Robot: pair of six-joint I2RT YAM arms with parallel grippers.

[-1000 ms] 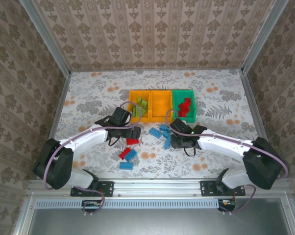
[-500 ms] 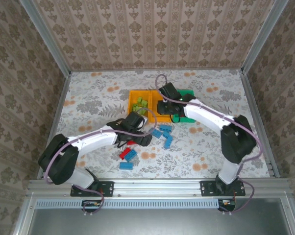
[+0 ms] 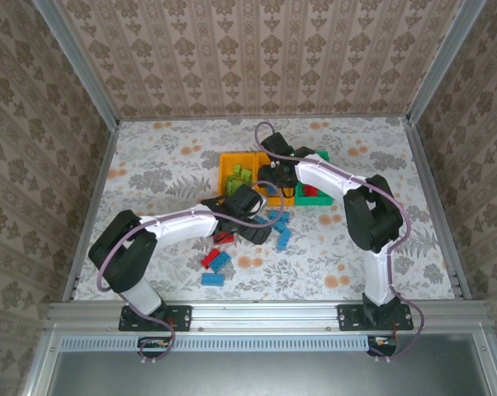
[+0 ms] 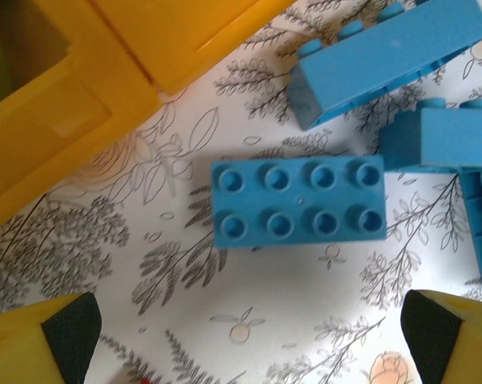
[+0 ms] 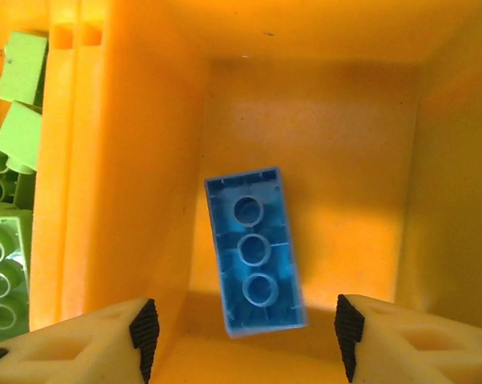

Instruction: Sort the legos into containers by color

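R claw [image 5: 245, 336] half open, empty; blue brick [image 5: 255, 260] betw. its tips [image 5: 145, 330], in mid orange bin [image 5: 329, 120]. L claw [image 4: 249, 328] wide open, empty, over blue lego [image 4: 299, 200] on bench [image 4: 169, 272].

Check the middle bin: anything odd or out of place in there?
Only the blue brick in the middle orange bin: it shows its hollow underside and is askew to the walls. No wrong colour, no damage visible.

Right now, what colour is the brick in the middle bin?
The brick is blue, clearest in the right wrist view.
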